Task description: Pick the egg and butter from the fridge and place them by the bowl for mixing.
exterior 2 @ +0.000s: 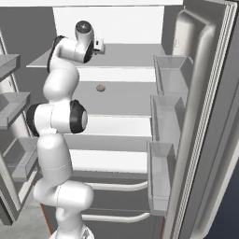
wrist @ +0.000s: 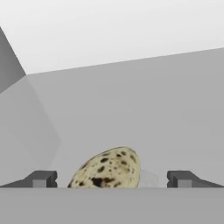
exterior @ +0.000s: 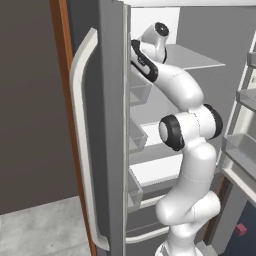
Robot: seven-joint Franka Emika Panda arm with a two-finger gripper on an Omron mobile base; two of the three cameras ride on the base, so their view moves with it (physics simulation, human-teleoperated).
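Egg (wrist: 108,169): lies on a fridge (exterior: 107,125) shelf, between your pincer (wrist: 111,179) tips | Pincer: wide apart, holding nothing | Handling: looks light, smooth, easy to crack; squeeze its round sides softly.

A pale tan egg (wrist: 107,169) speckled with dark brown blotches lies on a plain grey shelf (wrist: 131,109); the fridge (exterior 2: 205,116) is grey outside with a white back wall; its curved door handle (exterior: 82,140) is off-white; the door bins (exterior 2: 170,74) are translucent grey; the arm (exterior: 187,145) is white with black joints; a strip of cabinet (exterior: 64,55) shows orange-brown.
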